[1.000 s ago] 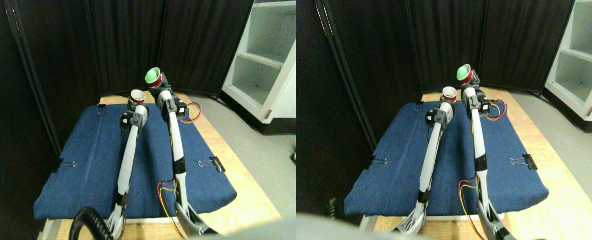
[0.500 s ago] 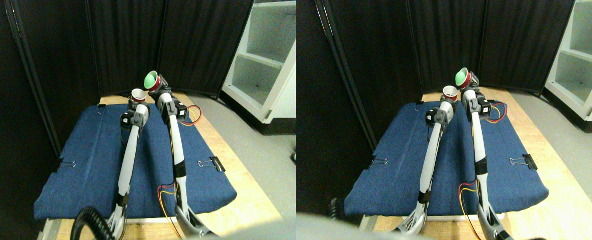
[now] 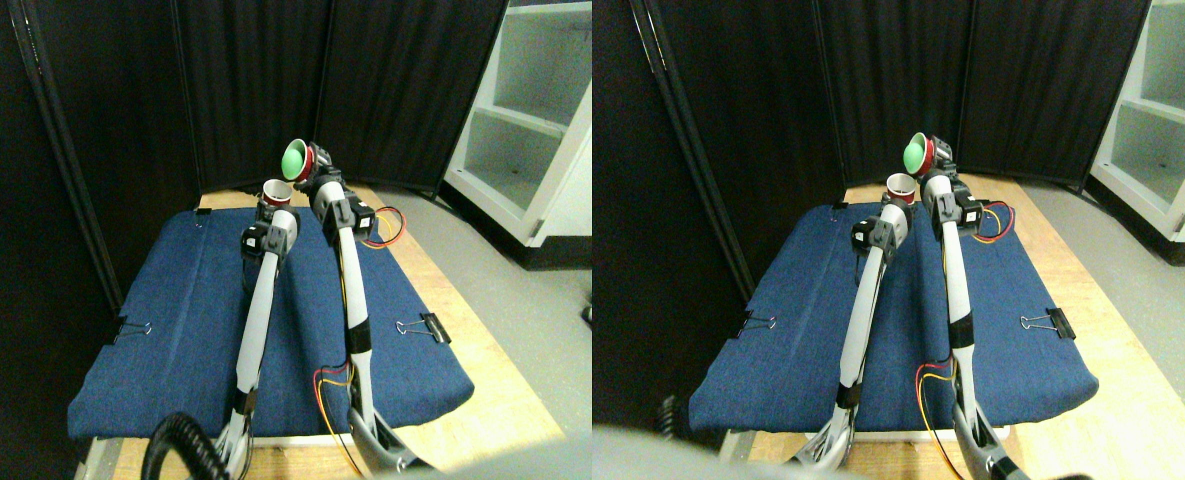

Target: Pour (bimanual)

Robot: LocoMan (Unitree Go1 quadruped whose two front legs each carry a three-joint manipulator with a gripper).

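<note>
My left gripper holds a small red cup with a white inside, upright, above the far part of the blue cloth. My right gripper holds a second red cup with something green in its mouth. That cup is tilted steeply to the left, its mouth just above and right of the upright cup's rim. Both cups are raised off the cloth, close together.
The blue cloth lies over a wooden table, pinned by binder clips at the left and right. Black curtains stand behind. A white shelf unit is at the right. Red and yellow wires loop off the right arm.
The right gripper has tipped its green-filled cup further left and slightly down, bringing its mouth closer to the upright cup. The left arm and its cup stay still.
</note>
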